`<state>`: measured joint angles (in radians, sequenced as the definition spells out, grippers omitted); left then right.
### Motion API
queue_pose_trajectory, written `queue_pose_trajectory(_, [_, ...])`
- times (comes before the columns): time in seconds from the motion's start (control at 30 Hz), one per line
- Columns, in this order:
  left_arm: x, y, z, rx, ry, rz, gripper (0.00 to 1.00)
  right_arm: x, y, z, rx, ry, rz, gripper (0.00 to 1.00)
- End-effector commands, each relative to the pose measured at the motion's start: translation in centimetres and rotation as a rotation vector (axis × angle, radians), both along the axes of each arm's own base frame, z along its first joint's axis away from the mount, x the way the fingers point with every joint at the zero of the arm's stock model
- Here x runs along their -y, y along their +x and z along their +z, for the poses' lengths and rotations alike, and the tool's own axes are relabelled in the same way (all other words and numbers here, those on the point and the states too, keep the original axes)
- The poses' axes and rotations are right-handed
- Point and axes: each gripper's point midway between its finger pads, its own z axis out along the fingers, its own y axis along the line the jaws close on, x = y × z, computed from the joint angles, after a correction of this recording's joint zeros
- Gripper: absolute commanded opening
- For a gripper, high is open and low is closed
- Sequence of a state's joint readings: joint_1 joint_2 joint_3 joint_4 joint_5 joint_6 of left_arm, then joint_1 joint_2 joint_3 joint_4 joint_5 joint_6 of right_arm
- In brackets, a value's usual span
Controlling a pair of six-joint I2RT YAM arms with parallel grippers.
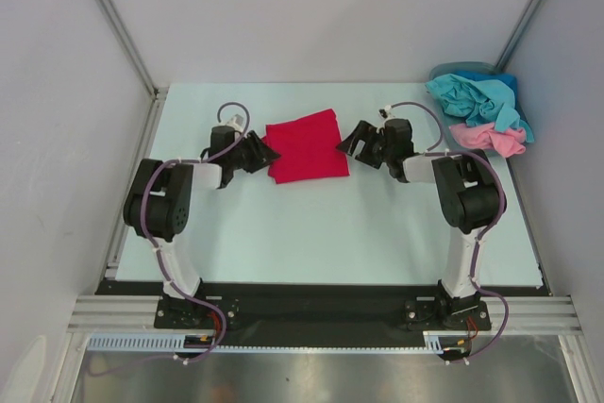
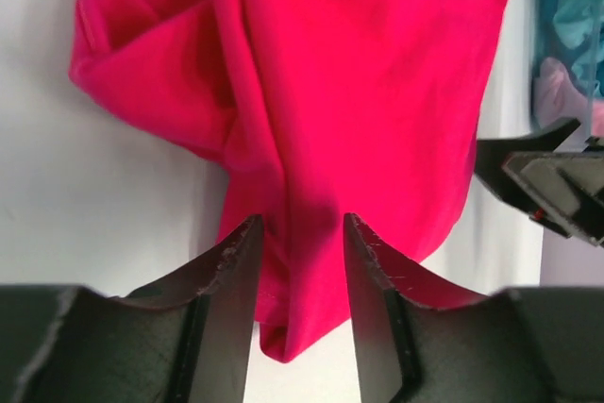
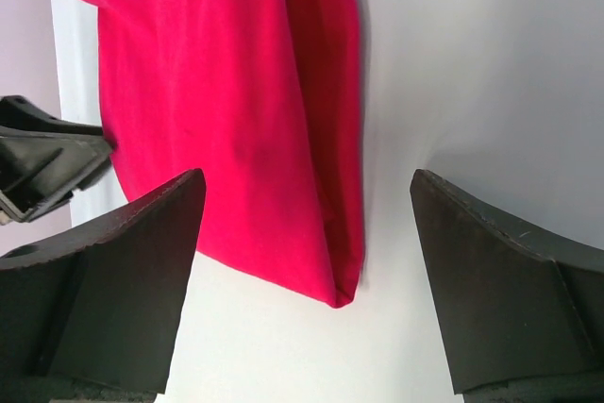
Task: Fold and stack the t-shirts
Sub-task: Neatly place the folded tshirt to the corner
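A crimson red t-shirt (image 1: 307, 145) lies folded into a rough rectangle at the middle back of the table. My left gripper (image 1: 267, 153) is at its left edge. In the left wrist view its fingers (image 2: 300, 224) stand part-way apart, astride a raised fold of the red t-shirt (image 2: 321, 92) without pinching it. My right gripper (image 1: 349, 142) is at the shirt's right edge, wide open. In the right wrist view its fingers (image 3: 307, 175) hover over the near corner of the red t-shirt (image 3: 236, 92). Teal-blue t-shirts (image 1: 477, 96) and a light pink t-shirt (image 1: 491, 139) lie heaped at the back right.
A blue-grey basket rim (image 1: 462, 70) shows behind the heap. Grey walls and metal posts close in the left, right and back sides. The pale table (image 1: 330, 224) stretches bare toward the arm bases. The right gripper's finger (image 2: 547, 186) shows in the left wrist view.
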<state>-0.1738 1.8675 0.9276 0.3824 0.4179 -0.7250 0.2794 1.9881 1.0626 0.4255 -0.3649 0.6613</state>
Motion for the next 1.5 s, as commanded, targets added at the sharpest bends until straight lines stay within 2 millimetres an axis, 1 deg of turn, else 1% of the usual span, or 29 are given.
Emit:
queue_pose_trajectory(0.0, [1.2, 0.3, 0.7, 0.017, -0.073, -0.049, 0.49, -0.2, 1.0, 1.0, 0.047, 0.012, 0.008, 0.95])
queue_pose_trajectory(0.07, [1.0, 0.2, 0.2, -0.001, -0.049, -0.058, 0.52, 0.0, 1.0, 0.7, 0.043, 0.016, 0.004, 0.95])
queue_pose_trajectory(0.1, [0.8, -0.1, -0.5, -0.036, -0.029, -0.052, 0.52, -0.1, 1.0, 0.6, 0.039, 0.018, 0.006, 0.95])
queue_pose_trajectory(0.13, [0.8, 0.1, -0.3, -0.032, -0.022, -0.053, 0.52, 0.0, 1.1, 0.6, 0.039, 0.022, 0.004, 0.95])
queue_pose_trajectory(0.2, [0.4, -0.1, -0.8, -0.058, 0.009, -0.052, 0.53, -0.1, 1.1, 0.5, 0.034, 0.030, 0.003, 0.94])
queue_pose_trajectory(0.27, [0.4, 0.2, -0.8, -0.056, 0.022, -0.059, 0.54, -0.1, 1.1, 0.4, 0.034, 0.034, 0.003, 0.95])
queue_pose_trajectory(0.37, [0.3, 0.3, -1.0, -0.074, 0.039, -0.066, 0.54, -0.3, 0.9, 0.3, 0.030, 0.037, 0.008, 0.94])
queue_pose_trajectory(0.4, [0.3, 0.2, -1.4, -0.094, 0.045, -0.069, 0.55, -0.3, 1.0, 0.3, 0.032, 0.037, 0.006, 0.95])
queue_pose_trajectory(0.43, [0.3, 0.4, -1.3, -0.094, 0.052, -0.066, 0.54, -0.3, 0.9, 0.3, 0.030, 0.037, 0.007, 0.95])
queue_pose_trajectory(0.5, [-0.2, 0.2, -1.7, -0.113, 0.084, -0.062, 0.54, -0.2, 0.9, 0.4, 0.033, 0.036, 0.009, 0.95])
queue_pose_trajectory(0.57, [-0.8, 0.6, -1.0, -0.089, 0.128, -0.054, 0.54, -0.1, 0.9, 0.4, 0.035, 0.034, 0.008, 0.94])
queue_pose_trajectory(0.6, [-1.1, 0.3, -1.2, -0.115, 0.153, -0.054, 0.54, 0.0, 1.0, 0.4, 0.035, 0.033, 0.006, 0.94])
queue_pose_trajectory(0.67, [-1.6, 0.7, -0.7, -0.098, 0.195, -0.050, 0.54, 0.0, 1.0, 0.4, 0.035, 0.038, 0.003, 0.95])
queue_pose_trajectory(0.7, [-1.9, 0.3, -0.9, -0.122, 0.212, -0.050, 0.54, 0.0, 1.0, 0.4, 0.037, 0.041, 0.002, 0.94])
queue_pose_trajectory(0.73, [-2.0, 0.5, -0.6, -0.115, 0.221, -0.049, 0.54, 0.0, 1.0, 0.3, 0.033, 0.043, 0.002, 0.94])
queue_pose_trajectory(1.0, [-2.7, 0.4, -1.7, -0.132, 0.271, -0.057, 0.55, 0.1, 0.8, 0.5, 0.037, 0.044, 0.006, 0.94])
queue_pose_trajectory(1.1, [-2.5, 0.5, -1.9, -0.134, 0.262, -0.062, 0.55, 0.2, 0.9, 0.6, 0.038, 0.050, 0.002, 0.94])
queue_pose_trajectory(1.23, [-1.7, 0.5, -2.7, -0.143, 0.240, -0.070, 0.55, 0.2, 1.1, 0.8, 0.045, 0.053, 0.002, 0.94])
queue_pose_trajectory(1.27, [-1.4, 0.4, -3.2, -0.155, 0.232, -0.075, 0.55, 0.2, 1.1, 0.9, 0.047, 0.053, 0.002, 0.94])
queue_pose_trajectory(1.33, [-0.5, 0.6, -3.4, -0.145, 0.218, -0.089, 0.55, 0.2, 1.1, 0.7, 0.042, 0.050, 0.002, 0.94])
queue_pose_trajectory(1.37, [0.0, 0.4, -3.7, -0.158, 0.208, -0.095, 0.55, 0.2, 1.3, 0.9, 0.047, 0.053, 0.002, 0.94])
queue_pose_trajectory(1.4, [0.5, 0.9, -3.9, -0.140, 0.200, -0.098, 0.55, 0.0, 1.3, 0.9, 0.045, 0.053, 0.005, 0.93])
queue_pose_trajectory(1.47, [1.9, 1.2, -3.9, -0.132, 0.185, -0.116, 0.54, -0.1, 1.4, 0.8, 0.044, 0.059, 0.009, 0.93])
